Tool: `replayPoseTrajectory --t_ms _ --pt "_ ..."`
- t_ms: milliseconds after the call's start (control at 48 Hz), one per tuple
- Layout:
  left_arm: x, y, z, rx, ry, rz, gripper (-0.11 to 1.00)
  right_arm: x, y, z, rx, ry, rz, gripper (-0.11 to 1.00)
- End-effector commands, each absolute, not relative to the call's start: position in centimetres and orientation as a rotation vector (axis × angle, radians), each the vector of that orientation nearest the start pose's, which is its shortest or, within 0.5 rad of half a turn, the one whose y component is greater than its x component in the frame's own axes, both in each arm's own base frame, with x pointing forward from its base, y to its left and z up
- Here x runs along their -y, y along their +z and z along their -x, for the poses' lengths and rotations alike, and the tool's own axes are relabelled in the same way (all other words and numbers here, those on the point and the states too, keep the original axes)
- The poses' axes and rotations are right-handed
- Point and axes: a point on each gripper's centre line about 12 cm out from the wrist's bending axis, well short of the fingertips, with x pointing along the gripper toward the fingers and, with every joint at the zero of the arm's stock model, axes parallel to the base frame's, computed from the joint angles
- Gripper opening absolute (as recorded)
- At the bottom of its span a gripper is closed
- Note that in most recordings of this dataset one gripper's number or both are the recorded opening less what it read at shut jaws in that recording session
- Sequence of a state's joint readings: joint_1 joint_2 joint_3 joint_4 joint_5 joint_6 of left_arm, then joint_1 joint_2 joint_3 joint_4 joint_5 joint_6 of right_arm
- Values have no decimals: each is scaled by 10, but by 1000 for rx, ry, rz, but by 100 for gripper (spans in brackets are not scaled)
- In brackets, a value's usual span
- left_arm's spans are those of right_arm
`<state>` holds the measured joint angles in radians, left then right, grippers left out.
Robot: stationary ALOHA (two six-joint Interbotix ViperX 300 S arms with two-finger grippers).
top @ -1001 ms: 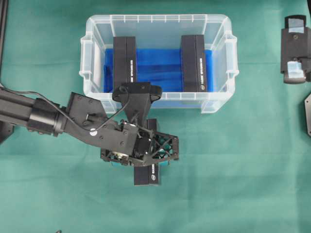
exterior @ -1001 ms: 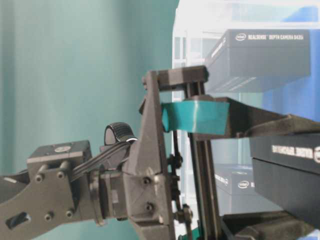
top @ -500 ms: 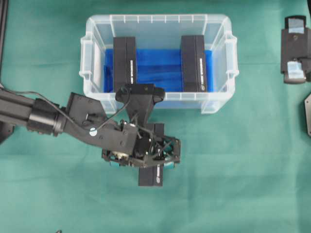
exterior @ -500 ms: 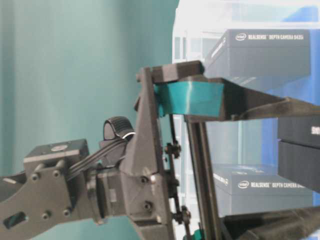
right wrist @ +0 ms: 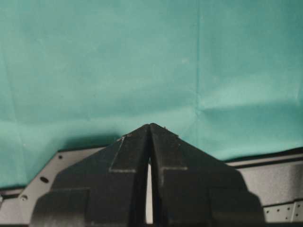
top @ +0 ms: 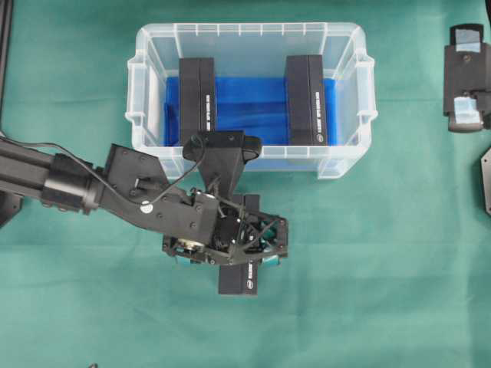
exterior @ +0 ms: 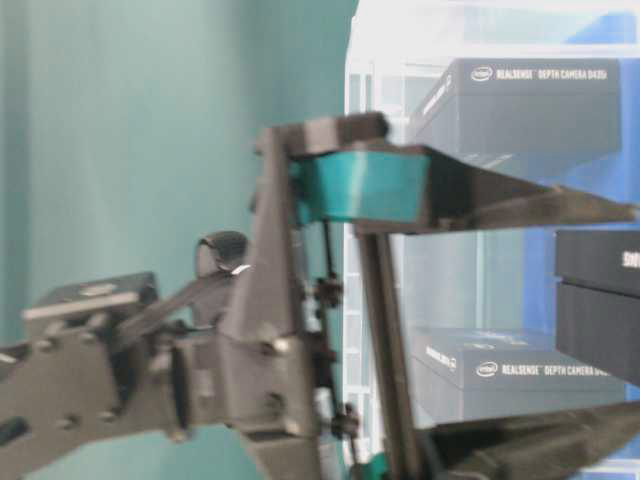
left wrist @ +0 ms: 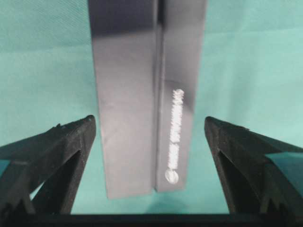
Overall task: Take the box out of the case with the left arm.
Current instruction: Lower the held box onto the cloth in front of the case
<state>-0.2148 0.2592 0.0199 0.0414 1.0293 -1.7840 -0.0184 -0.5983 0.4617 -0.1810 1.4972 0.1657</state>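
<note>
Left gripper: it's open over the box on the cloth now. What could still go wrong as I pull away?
The box lies between the left gripper's open fingers; a sideways retreat could drag it. The arm's wrist overlaps the case's front wall from overhead, so a careless lift might bump it.

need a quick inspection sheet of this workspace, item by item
surface: green cloth, creased, no spills seen
job's things: clear case with blue lining, two black boxes standing inside; third black box lies on the cloth outside it
clutter: nothing seen
grippers: left gripper open, fingers either side of the outside box, not touching; right gripper shut, empty
cables: black cable looped along the left arm
surroundings: black hardware at right edge
</note>
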Motion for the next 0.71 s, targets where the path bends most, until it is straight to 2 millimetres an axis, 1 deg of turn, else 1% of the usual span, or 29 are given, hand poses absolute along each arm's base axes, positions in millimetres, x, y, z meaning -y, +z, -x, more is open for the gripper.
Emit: replayPoseTrajectory --t_ms 0,208,375,500,584,688 --pt "91 245 -445 -982 921 1367 96 25 340 -201 -1327 -273 -18 0" --pt "91 279 -443 -973 902 1370 96 26 340 -202 -1326 -275 -21 0" --pt "86 312 -437 -959 903 1380 95 25 340 -202 -1328 -274 -20 0" --pt "82 331 -435 -943 899 1385 95 25 340 -201 -1325 -274 -20 0" --pt "80 335 -435 -941 905 1384 95 25 340 -202 -1326 -274 -20 0" --pt "79 333 -433 -945 913 1379 95 25 340 -201 -1328 -274 -20 0"
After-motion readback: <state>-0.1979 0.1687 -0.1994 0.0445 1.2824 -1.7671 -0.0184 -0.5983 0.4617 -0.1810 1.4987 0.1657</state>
